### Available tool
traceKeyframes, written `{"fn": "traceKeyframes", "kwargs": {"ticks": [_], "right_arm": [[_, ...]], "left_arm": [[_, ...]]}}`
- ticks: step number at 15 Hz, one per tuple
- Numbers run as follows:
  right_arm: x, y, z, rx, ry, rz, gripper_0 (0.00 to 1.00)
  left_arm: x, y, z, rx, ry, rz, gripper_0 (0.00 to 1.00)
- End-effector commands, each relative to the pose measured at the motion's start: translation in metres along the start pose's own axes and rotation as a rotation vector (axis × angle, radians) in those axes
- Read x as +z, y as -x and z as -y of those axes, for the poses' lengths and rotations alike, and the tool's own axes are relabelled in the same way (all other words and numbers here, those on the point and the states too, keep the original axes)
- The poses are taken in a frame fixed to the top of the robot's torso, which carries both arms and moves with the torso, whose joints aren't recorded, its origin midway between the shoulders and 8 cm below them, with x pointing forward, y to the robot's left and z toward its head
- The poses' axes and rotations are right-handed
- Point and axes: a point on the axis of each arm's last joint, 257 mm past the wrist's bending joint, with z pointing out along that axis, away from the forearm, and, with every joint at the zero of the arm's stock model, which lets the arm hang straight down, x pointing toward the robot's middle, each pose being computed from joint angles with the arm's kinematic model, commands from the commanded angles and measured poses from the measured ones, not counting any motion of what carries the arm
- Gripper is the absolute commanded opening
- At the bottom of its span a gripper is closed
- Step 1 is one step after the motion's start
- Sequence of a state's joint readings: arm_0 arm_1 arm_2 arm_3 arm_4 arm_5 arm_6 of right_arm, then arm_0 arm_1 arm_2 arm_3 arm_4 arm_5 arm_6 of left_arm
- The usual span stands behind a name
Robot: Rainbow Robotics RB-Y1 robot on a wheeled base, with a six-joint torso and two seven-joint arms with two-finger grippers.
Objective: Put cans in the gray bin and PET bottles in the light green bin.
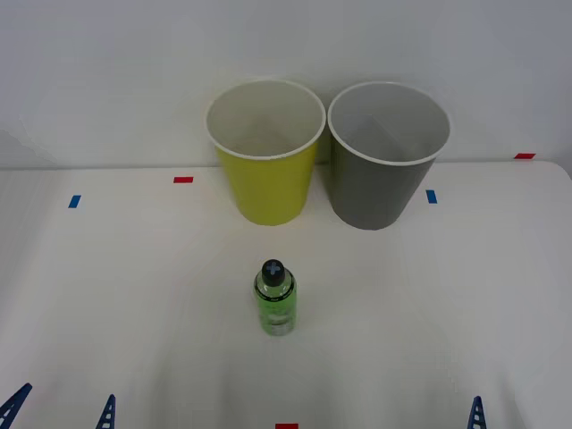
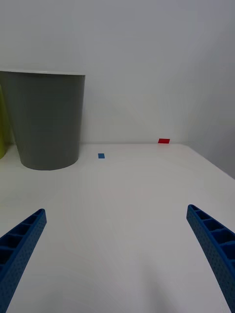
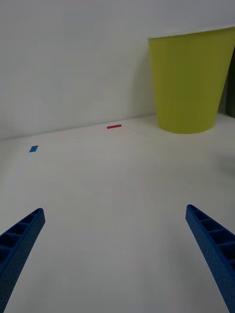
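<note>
left end effector point(image 3: 117, 259) low, spread | right end effector point(image 2: 117, 259) same

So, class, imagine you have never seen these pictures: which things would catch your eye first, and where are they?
Two tall bins stand side by side at the back of the white table: the light green bin on the left and the gray bin on the right, both upright. In front of them, nearer the robot, the small PET bottle with its black cap stands alone. Both grippers wait open at the near edge, left gripper and right gripper.

Clear glossy plastic bottle point(image 1: 275, 304); smooth matt light green bin point(image 1: 265, 152) and gray bin point(image 1: 386, 156); matt white bench point(image 1: 134, 295); ribbed blue fingers point(image 2: 22, 239).
</note>
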State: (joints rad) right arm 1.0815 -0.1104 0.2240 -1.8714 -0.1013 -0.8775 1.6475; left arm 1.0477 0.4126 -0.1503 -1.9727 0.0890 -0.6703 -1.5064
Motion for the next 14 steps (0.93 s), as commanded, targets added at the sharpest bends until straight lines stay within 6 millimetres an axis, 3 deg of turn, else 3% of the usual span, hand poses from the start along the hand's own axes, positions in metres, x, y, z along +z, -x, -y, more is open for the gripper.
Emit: {"fn": "traceKeyframes", "kwargs": {"ticks": [1,14], "right_arm": [[0.0,0.0,0.0,0.0,0.0,0.0,1.0],[0.0,0.0,0.0,0.0,0.0,0.0,1.0]], "left_arm": [[0.0,0.0,0.0,0.0,0.0,0.0,1.0],[0.0,0.0,0.0,0.0,0.0,0.0,1.0]]}}
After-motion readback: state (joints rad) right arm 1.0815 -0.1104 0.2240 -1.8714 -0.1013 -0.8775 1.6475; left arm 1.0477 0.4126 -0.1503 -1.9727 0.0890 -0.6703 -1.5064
